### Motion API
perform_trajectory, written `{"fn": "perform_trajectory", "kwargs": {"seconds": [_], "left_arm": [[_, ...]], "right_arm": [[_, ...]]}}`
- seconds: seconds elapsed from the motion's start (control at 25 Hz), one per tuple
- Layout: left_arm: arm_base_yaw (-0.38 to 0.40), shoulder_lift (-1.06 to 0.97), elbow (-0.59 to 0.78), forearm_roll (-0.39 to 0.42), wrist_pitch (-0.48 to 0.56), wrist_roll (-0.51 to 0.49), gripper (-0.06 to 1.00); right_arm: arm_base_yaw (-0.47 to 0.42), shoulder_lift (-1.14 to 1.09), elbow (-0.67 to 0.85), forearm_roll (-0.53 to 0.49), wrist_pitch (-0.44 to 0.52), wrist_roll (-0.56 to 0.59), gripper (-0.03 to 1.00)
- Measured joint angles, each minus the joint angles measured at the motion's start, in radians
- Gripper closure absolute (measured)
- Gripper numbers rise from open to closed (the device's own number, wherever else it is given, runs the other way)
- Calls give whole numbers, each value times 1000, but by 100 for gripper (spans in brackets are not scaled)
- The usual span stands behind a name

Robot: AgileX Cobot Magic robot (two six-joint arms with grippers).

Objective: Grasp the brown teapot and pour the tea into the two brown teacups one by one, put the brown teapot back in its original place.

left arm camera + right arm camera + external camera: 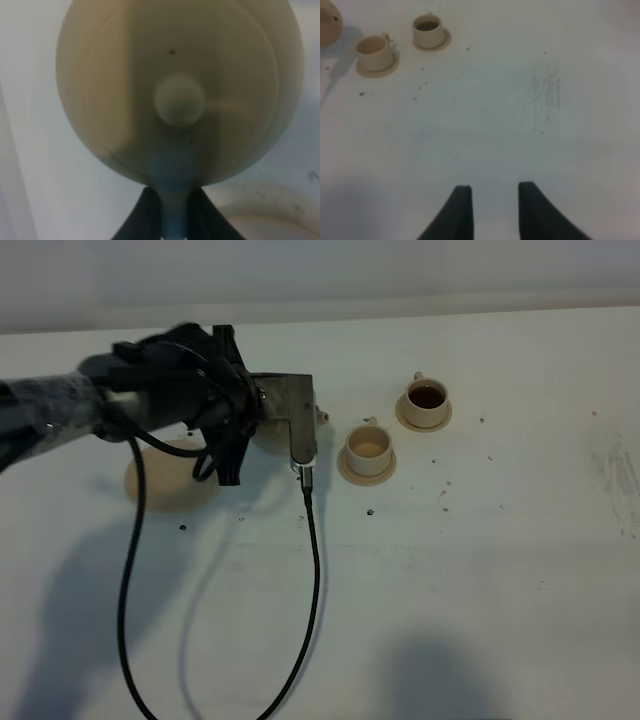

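Note:
My left gripper (262,420) hangs above the table left of the cups, shut on the loop handle of the brown teapot (179,99). The left wrist view looks down on the pot's lid and knob, the handle pinched between my left gripper's (172,200) dark fingers. From the high camera only the teapot's spout (322,416) peeks out past the wrist, pointing toward the near teacup (368,448), whose inside looks pale. The far teacup (427,400) holds dark tea. The wide saucer (165,478) lies bare under the arm. My right gripper (493,200) stands open over bare table, holding nothing.
A black cable (316,570) trails from the left wrist across the table toward the front edge. Dark specks (371,510) dot the table near the cups. The right wrist view catches both cups (375,52) and the pot's edge (327,25) at a distance.

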Motion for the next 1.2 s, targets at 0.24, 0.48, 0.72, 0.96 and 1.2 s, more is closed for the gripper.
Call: {"fn": "perform_trajectory", "kwargs": {"seconds": [0.24, 0.48, 0.72, 0.96, 1.2], "left_arm": [[-64, 39, 1, 383, 29, -340, 85], [-115, 47, 1, 648, 80, -497, 85], [-136, 72, 2, 695, 51, -474, 85], [-139, 72, 2, 696, 33, -358, 85], [-139, 72, 2, 694, 34, -277, 85]], "right_arm": [[0, 0, 0, 0, 0, 0, 75], [0, 0, 0, 0, 0, 0, 75], [0, 0, 0, 0, 0, 0, 75], [0, 0, 0, 0, 0, 0, 75], [0, 0, 0, 0, 0, 0, 75]]}}
